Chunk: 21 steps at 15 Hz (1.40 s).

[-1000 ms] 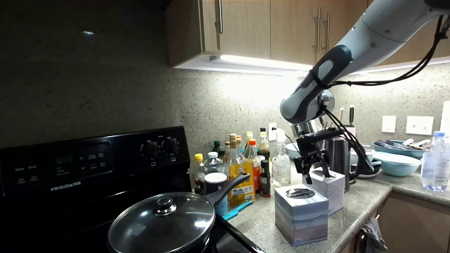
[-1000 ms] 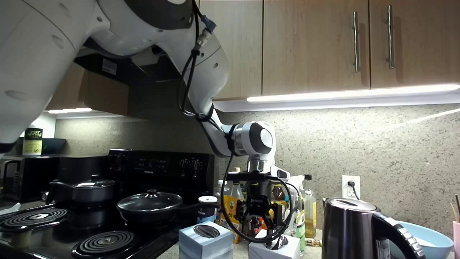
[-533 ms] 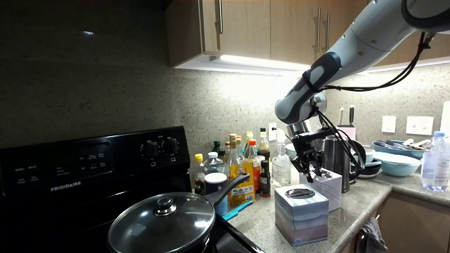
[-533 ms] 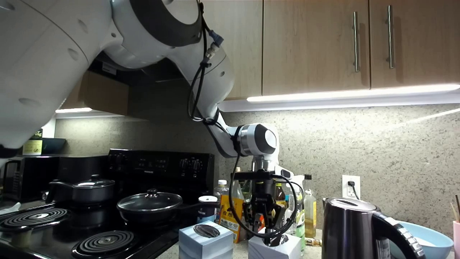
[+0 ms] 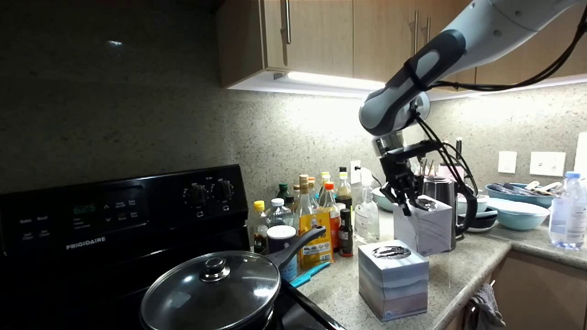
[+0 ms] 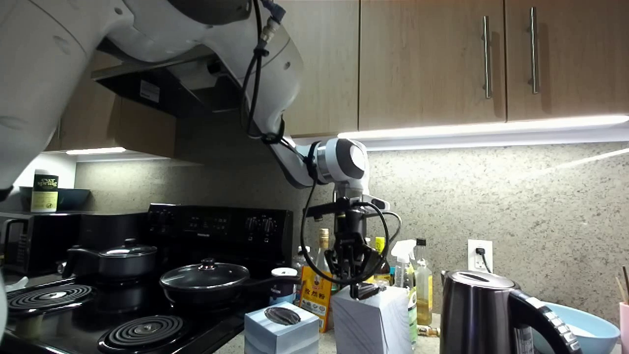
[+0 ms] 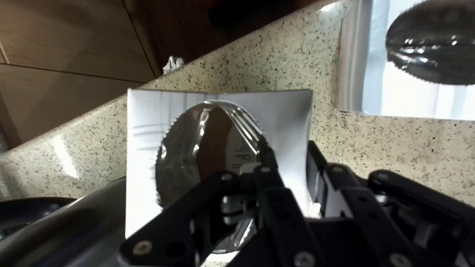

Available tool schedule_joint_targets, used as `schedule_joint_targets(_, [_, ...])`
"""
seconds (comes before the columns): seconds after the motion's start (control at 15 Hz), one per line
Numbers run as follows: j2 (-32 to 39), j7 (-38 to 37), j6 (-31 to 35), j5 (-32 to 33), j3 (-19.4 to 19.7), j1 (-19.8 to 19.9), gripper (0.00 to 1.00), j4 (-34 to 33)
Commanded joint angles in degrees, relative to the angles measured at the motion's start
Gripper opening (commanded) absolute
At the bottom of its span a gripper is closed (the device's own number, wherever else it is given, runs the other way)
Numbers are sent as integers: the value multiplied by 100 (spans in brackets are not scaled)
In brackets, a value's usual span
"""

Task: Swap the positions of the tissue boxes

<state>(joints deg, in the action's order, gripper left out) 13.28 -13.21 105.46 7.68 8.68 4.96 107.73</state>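
Observation:
The whitish-grey tissue box (image 5: 424, 229) hangs just above the counter, tilted slightly, in front of the kettle. My gripper (image 5: 414, 209) is shut on the wall of this box at its top edge, as the wrist view shows: one finger dips into the oval opening, the other presses along the outside (image 7: 315, 174). From the wrist the box's top (image 7: 146, 129) fills the middle. The striped tissue box (image 5: 392, 284) stands upright on the counter nearer the stove; it also shows in the exterior view with the kettle (image 6: 282, 332) and at the wrist view's right edge (image 7: 419, 96).
A dark kettle (image 6: 471, 314) stands close beside the held box. Bottles (image 5: 321, 206) and a spray bottle (image 5: 367, 215) line the back wall. A lidded pan (image 5: 215, 288) sits on the stove, and a turquoise knife (image 5: 312, 273) lies by it. Bowls (image 5: 516, 213) are farther along.
The jaws have drawn together on the whitish-grey box's edge. Gripper and box have since risen off the counter. The striped box has stayed in place.

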Motion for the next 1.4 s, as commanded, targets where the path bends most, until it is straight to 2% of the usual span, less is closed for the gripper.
schedule_joint_targets(0.0, [-951,-283,-666,250,-160,-219,3,504])
schedule_joint_targets(0.13, [-1271,-96,-1170,77,-351,-322,1,518])
schedule_joint_targets(0.33, [-1532,18,-1803,-149,-651,-495,2,340])
schedule_joint_targets(0.6, [-1625,-130,-2144,-601,-931,-674,3,169])
schedule_joint_targets(0.93, [-1285,-898,-1762,-1574,-969,-664,3,-16])
schedule_joint_targets(1.13, [-1185,-1368,-944,-1978,-927,-652,3,104])
schedule_joint_targets(1.33, [-1083,-1679,18,-1958,-918,-694,3,227])
